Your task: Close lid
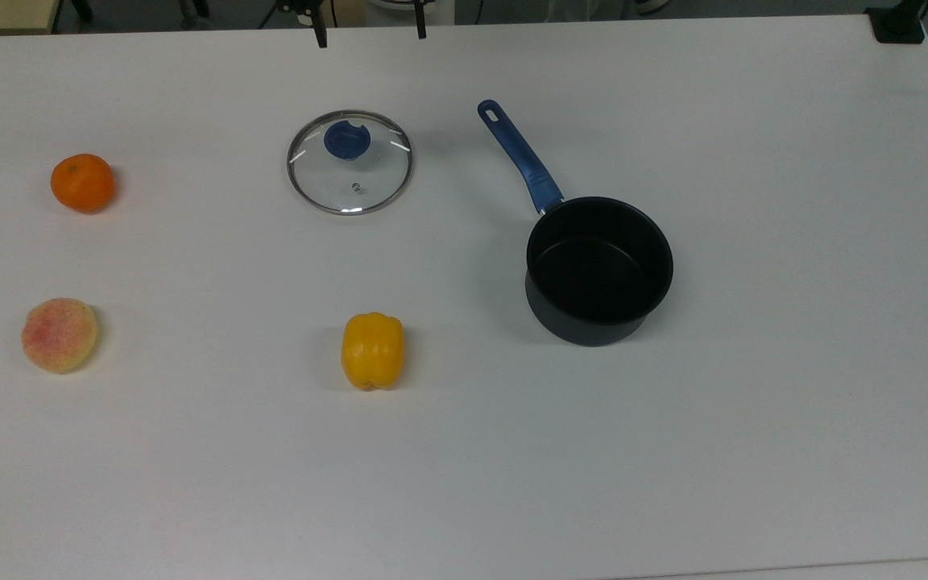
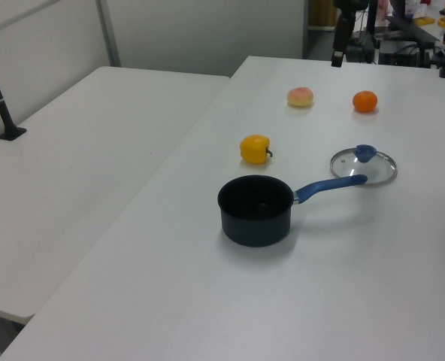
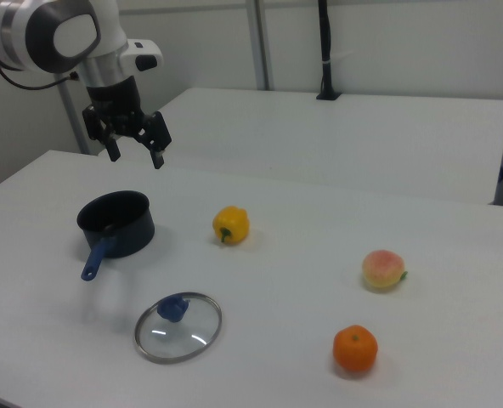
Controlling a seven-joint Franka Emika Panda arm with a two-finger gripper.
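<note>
While the glass lid [image 1: 350,163] lies flat on the white table [image 1: 754,451], knob upward, it rests to the top view's left of the saucepan [image 1: 599,270] and well apart from it, just beyond the tip of the blue handle [image 1: 518,155]. In the right view the lid sits nearer the camera than the saucepan. The gripper [image 3: 132,146] hangs in the air over the table edge beyond the lid in the top view, its fingers [image 3: 159,145] spread apart and holding nothing.

The lid is judged stiff, fairly light and breakable: clear glass within a thin metal rim [image 1: 308,199], with a small vent hole [image 1: 357,188]. Lying flush on the table, the rim offers little purchase, and smooth glass would slip. The blue knob [image 1: 346,141] at the centre is the sensible hold; it stands proud of the glass and suits a pinch from above. A grasp there should keep the lid level for setting onto the open, empty saucepan.

Other items on the table: a yellow bell pepper [image 1: 373,350], an orange [image 1: 82,183] and a peach [image 1: 60,334], all to the top view's left of the saucepan and clear of the direct path from lid to saucepan.
</note>
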